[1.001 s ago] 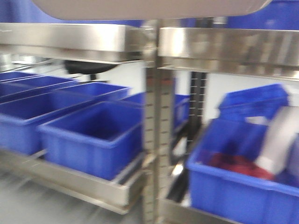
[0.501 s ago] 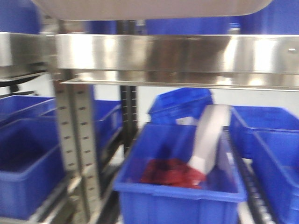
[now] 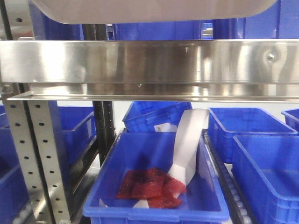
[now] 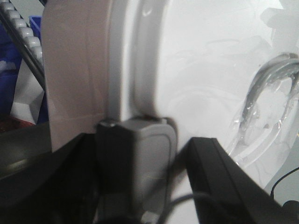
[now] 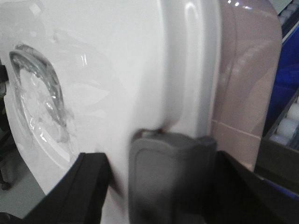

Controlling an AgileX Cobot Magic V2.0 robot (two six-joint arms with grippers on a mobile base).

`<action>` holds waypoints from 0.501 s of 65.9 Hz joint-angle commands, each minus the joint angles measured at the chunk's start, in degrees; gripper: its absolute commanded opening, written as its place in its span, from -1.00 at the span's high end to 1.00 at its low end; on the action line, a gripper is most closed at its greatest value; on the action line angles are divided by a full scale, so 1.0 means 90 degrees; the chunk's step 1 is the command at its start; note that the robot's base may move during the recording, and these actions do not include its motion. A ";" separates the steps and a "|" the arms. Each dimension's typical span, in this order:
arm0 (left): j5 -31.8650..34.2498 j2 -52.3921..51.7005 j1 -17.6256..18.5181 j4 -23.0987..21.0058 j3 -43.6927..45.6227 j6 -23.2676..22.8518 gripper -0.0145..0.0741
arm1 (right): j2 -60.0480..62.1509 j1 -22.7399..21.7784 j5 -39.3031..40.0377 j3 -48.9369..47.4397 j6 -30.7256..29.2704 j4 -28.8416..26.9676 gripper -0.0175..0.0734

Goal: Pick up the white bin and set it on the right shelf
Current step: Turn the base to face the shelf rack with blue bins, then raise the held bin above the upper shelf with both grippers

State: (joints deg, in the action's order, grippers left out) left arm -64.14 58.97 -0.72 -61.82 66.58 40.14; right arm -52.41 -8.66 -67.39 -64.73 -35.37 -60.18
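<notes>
The white bin point(image 3: 149, 9) fills the top edge of the front view, its pinkish underside hanging just above the right shelf point(image 3: 149, 60), a shiny steel lip running across the frame. In the left wrist view the white bin point(image 4: 205, 70) shows its glossy lid and recessed handle, and my left gripper point(image 4: 145, 163) is shut on its rim at a grey latch. In the right wrist view the white bin point(image 5: 117, 70) is held the same way, with my right gripper point(image 5: 163, 177) shut on the opposite rim at a grey latch.
Under the steel lip sits a blue bin point(image 3: 117, 186) holding red packets point(image 3: 149, 184) and a white strip point(image 3: 189, 140). More blue bins point(image 3: 261, 163) stand to the right and behind. A perforated upright point(image 3: 37, 158) rises at the left.
The front view has swung right: the perforated upright slid from the middle to the left edge, and the steel lip now spans the frame. The bin stays at the top, held.
</notes>
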 commanded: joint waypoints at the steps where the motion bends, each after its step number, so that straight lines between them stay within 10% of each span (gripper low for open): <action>1: -0.0030 -0.0068 0.0134 -0.0971 0.0231 0.0096 0.11 | 0.0115 0.0099 -0.0670 -0.0258 -0.0078 -0.1423 -0.41; 33: -0.0030 -0.0068 0.0134 -0.0971 0.0231 0.0096 0.11 | 0.0109 0.0099 -0.0670 -0.0258 -0.0078 -0.1423 -0.41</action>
State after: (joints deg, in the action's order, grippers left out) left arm -64.14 59.10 -0.72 -61.91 66.58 40.14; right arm -52.41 -8.66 -67.31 -64.73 -35.37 -60.10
